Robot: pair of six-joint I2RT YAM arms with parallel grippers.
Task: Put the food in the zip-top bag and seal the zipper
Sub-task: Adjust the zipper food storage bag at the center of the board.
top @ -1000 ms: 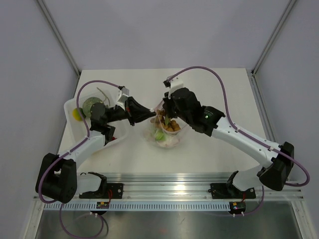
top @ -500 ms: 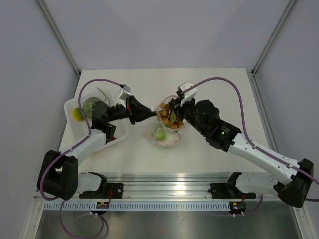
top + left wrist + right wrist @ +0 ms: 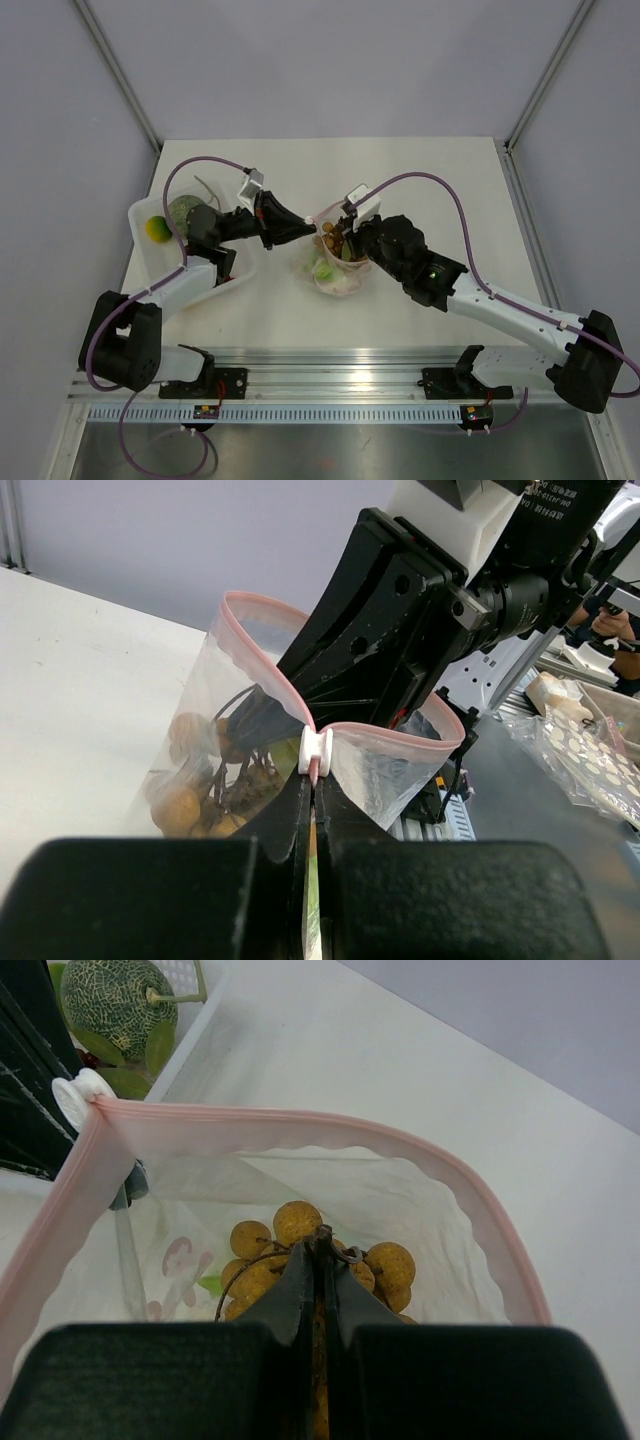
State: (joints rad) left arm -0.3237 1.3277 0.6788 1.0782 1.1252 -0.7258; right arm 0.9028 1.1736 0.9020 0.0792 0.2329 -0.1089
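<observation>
Pink-red zipper (image 3: 300,1120) is pinched at one end by the closed left gripper (image 3: 314,778), so the zip-top bag (image 3: 440,1220) is held open. Within the bag's mouth, below its rim, the bunch of tan-brown balls (image 3: 298,1218) is clamped by its stem in the right gripper (image 3: 318,1240). A straight drop into the bag seems to be what is called for.

Left pincer (image 3: 315,778) tight on zipper (image 3: 390,730)

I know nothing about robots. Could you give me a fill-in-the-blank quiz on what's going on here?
1. The left gripper is shut on the white slider of the zip-top bag's ____ zipper.
2. The right gripper holds the bunch of tan-brown balls ____ the bag.
3. The netted green melon lies in the white ____.
Missing words: pink; inside; tray.
</observation>
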